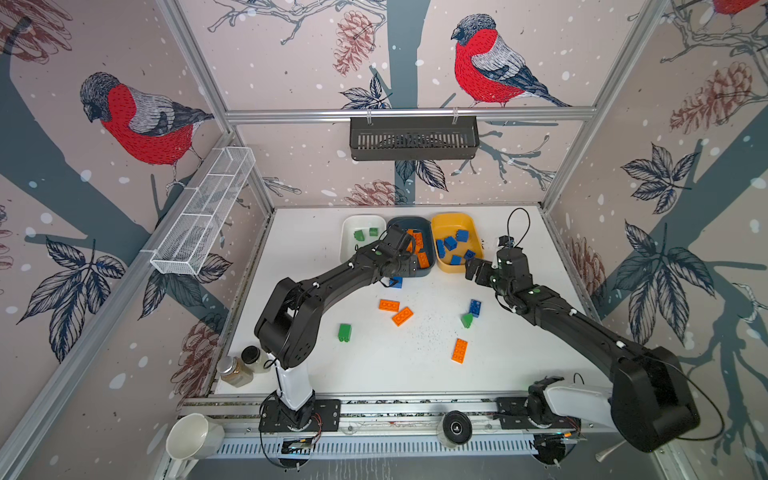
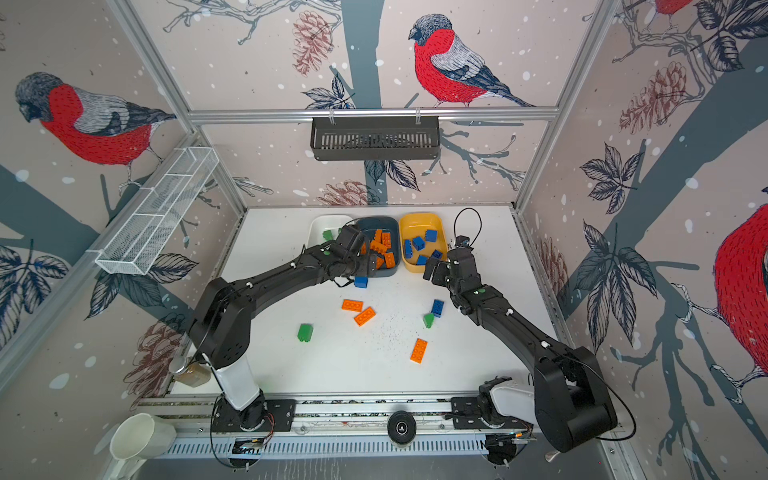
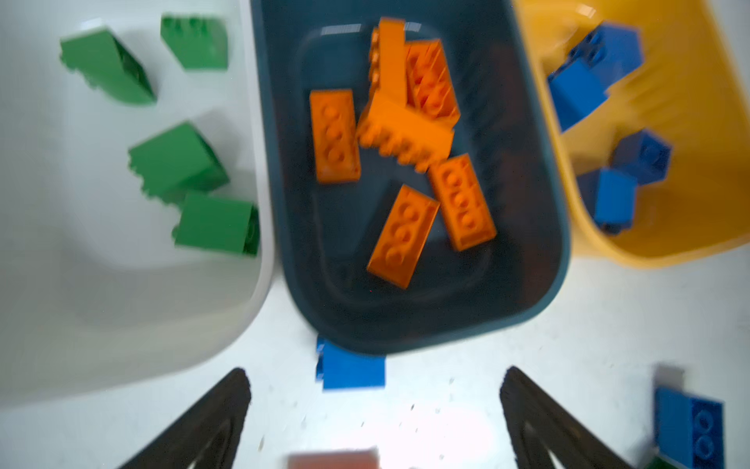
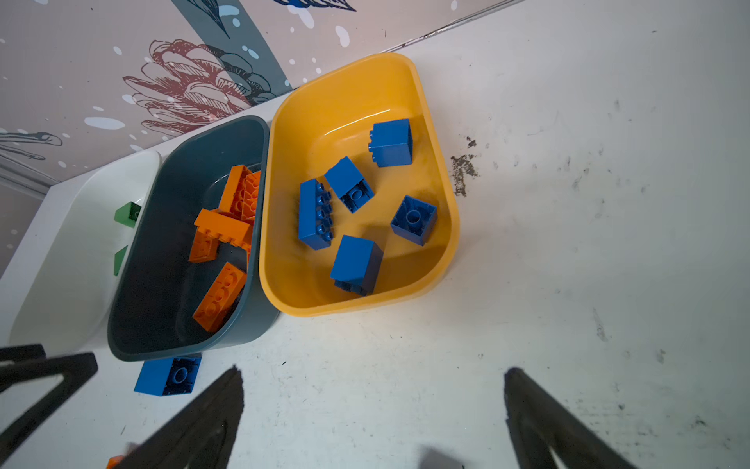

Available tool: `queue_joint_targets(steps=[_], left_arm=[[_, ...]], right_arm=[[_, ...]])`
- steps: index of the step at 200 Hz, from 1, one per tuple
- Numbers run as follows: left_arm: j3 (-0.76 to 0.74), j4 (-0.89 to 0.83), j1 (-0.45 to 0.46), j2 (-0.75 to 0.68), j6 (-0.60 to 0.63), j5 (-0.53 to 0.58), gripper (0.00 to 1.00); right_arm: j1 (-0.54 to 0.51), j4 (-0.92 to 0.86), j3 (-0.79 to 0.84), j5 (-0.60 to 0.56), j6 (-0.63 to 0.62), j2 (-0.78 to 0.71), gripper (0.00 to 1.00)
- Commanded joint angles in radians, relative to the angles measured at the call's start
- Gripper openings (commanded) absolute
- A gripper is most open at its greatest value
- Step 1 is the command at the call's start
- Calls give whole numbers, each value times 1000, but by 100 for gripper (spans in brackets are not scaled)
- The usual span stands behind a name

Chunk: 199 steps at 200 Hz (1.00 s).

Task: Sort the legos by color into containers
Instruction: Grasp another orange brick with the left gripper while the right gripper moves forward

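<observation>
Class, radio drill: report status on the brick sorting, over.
Left end effector open, empty, at teal tub. Right end effector open, empty, near yellow tub. Seven legos loose on table. Left arm overhangs blue brick by teal tub.

1. White table [image 1: 374,374] is bearing all items.
2. White tub [image 1: 348,232], teal tub [image 1: 415,219], yellow tub [image 1: 453,222] are sitting abreast at far edge.
3. Loose legos [image 1: 402,316] are lying scattered mid-table.
4. Two jars [image 1: 237,372] are standing front-left.
</observation>
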<state>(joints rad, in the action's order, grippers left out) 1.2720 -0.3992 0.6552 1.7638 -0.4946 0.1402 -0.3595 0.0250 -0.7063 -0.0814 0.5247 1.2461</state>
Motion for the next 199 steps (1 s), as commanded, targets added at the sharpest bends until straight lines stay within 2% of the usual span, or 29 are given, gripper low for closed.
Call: queue_joint_targets(steps=[1, 33, 73, 109, 129, 141, 199], left_arm=[[-117, -22, 8, -50, -18, -106, 95], [-211, -24, 17, -65, 4, -123, 96], [-205, -19, 21, -4, 15, -120, 92], [-170, -38, 21, 49, 4, -74, 83], [-165, -37, 21, 69, 1, -79, 72], [-169, -39, 21, 78, 1, -84, 69], [-178, -108, 24, 70, 39, -79, 68]], right_arm=[[-3, 50, -5, 14, 8, 3, 99], [-15, 86, -10, 30, 7, 20, 100], [-36, 115, -8, 39, -16, 12, 100], [-42, 113, -10, 39, -22, 11, 100], [-42, 109, -12, 37, -22, 12, 100], [-42, 108, -12, 34, -22, 11, 100], [-47, 104, -13, 39, -29, 12, 100]])
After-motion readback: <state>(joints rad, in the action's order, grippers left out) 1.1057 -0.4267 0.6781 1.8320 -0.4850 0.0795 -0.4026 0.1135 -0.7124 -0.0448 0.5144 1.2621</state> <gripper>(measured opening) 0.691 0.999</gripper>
